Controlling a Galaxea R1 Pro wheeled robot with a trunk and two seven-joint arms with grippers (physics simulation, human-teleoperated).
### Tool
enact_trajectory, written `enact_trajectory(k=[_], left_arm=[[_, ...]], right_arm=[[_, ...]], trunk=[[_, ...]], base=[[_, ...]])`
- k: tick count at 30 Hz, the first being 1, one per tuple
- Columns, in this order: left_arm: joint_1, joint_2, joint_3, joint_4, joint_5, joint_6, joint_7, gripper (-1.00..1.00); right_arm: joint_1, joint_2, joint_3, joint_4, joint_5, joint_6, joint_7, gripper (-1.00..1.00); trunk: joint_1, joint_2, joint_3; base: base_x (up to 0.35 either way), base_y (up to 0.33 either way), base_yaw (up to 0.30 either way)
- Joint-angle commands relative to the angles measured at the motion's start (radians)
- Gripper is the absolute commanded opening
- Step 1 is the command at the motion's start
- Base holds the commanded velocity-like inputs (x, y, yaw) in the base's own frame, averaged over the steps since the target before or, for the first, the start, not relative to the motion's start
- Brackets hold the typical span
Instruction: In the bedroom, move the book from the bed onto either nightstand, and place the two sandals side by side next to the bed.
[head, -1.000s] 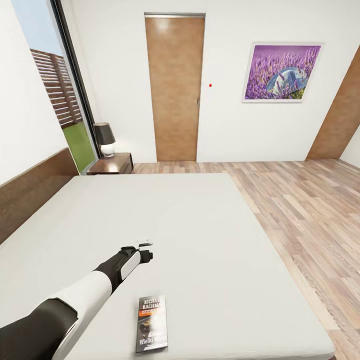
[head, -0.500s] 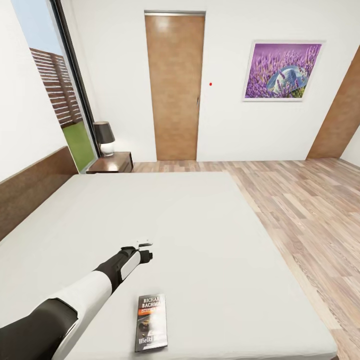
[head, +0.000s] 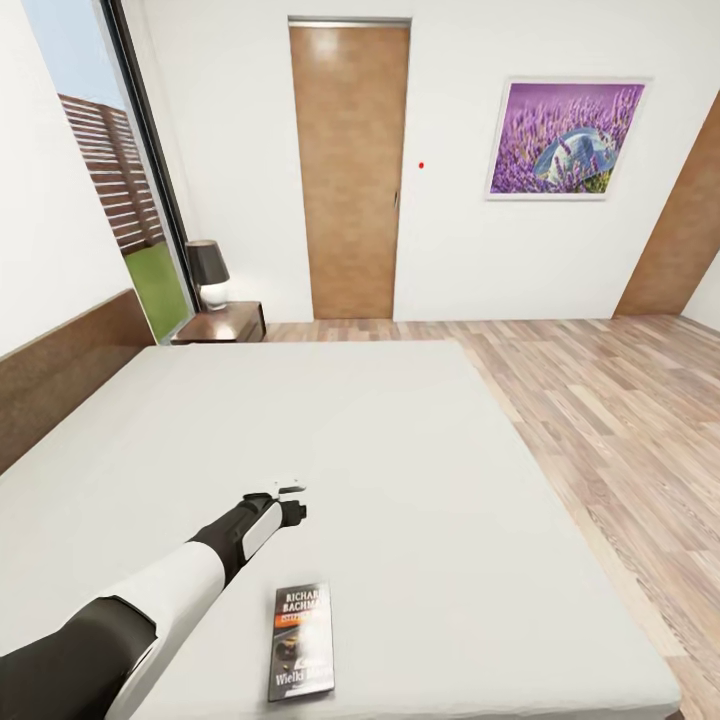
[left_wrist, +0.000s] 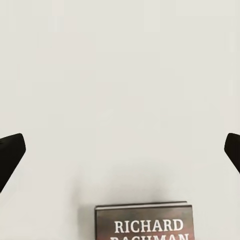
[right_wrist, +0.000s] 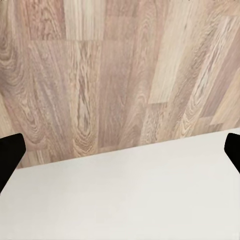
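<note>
The book (head: 301, 641), dark with an orange band and white lettering, lies flat on the bed's off-white mattress (head: 400, 470) near its front edge. My left gripper (head: 290, 497) hovers over the mattress just beyond the book's top end. In the left wrist view its dark fingertips (left_wrist: 10, 160) stand wide apart, open and empty, with the book's title edge (left_wrist: 145, 222) below them. My right gripper (right_wrist: 120, 152) is open too, over the mattress edge (right_wrist: 125, 200) and the wood floor (right_wrist: 115, 70). The nightstand (head: 225, 325) stands at the bed's far left corner. The two sandals are out of view.
A lamp (head: 209, 275) stands on the nightstand. A dark headboard (head: 60, 370) runs along the left wall beside a tall window (head: 110, 170). A brown door (head: 350, 170) and a lavender picture (head: 565, 140) are on the far wall. Plank floor (head: 620, 420) lies right of the bed.
The whole picture has shifted very slightly, so the camera moved. The left arm and the book keep their places.
</note>
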Motion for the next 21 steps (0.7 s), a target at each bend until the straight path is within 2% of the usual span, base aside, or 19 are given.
enact_trajectory(k=[1, 21], left_arm=[[-0.001, 0.0, -0.008, -0.002, 0.01, 0.003, 0.009, 1.0], [0.001, 0.0, -0.007, 0.007, 0.013, 0.002, 0.012, 1.0]], right_arm=[[-0.001, 0.0, -0.008, 0.002, 0.011, -0.006, -0.003, 1.0], [-0.001, 0.001, -0.008, 0.002, 0.012, -0.006, -0.004, 1.0]], trunk=[[0.004, -0.008, -0.004], [0.081, -0.148, -0.067]], base=[[0.0, 0.0, 0.0], [0.0, 0.0, 0.0]])
